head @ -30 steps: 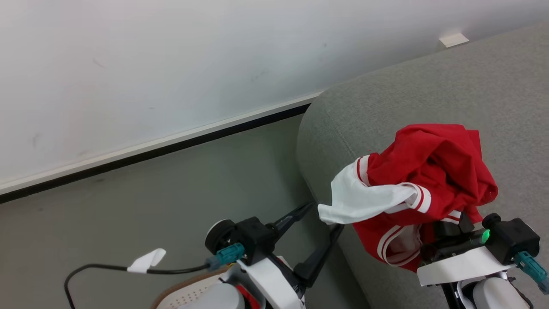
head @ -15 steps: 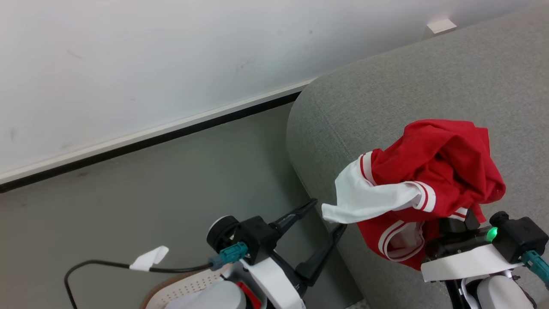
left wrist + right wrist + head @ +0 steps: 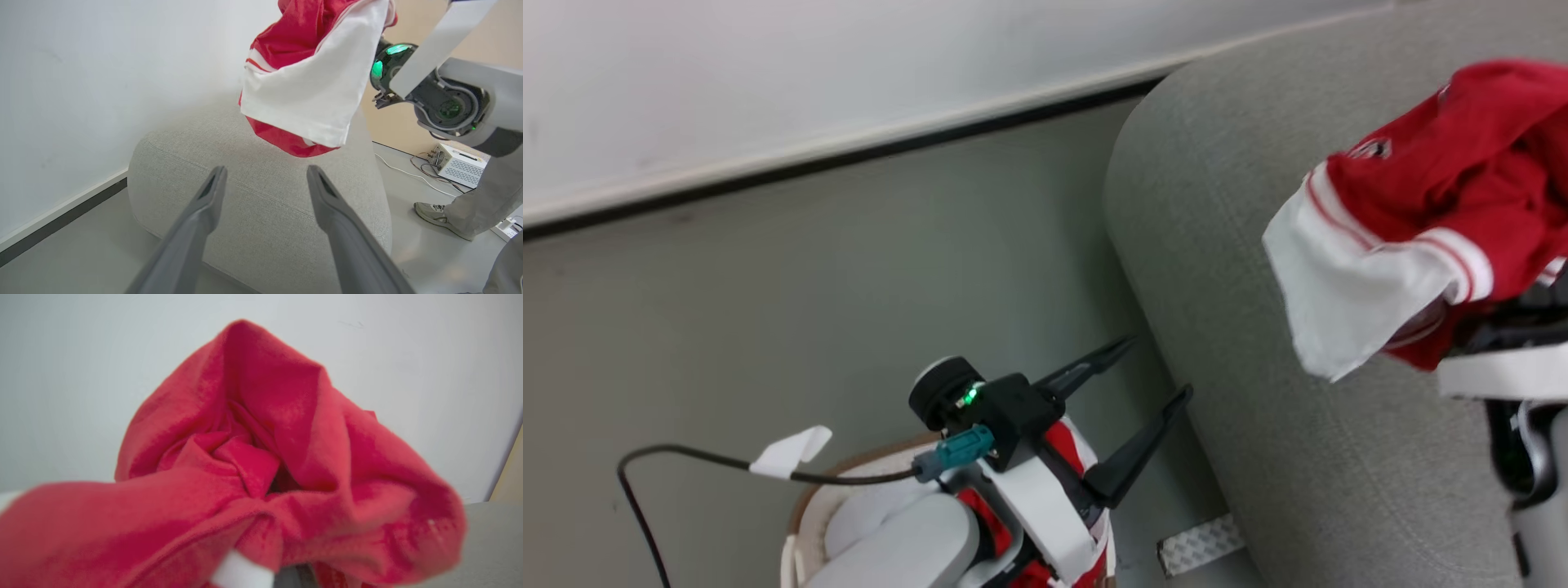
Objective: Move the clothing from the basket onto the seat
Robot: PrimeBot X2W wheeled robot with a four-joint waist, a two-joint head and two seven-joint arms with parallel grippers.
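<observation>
One piece of clothing (image 3: 1421, 204), red with white trim, hangs bunched in the closed right pincer (image 3: 1507, 322) above the one seat (image 3: 1241, 245). The left pincer (image 3: 1156, 369) gapes wide and empty beside the seat's edge. Under its arm, one basket (image 3: 800, 531) holds more red cloth; I cannot count the pieces.

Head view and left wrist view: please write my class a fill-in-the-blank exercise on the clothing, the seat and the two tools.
1. The clothing is red with ____ panels.
2. The left tool stands ____, holding nothing.
3. The right tool is ____ on the clothing.
4. The seat is upholstered in ____ fabric.
Missing words: white; open; shut; grey.
</observation>
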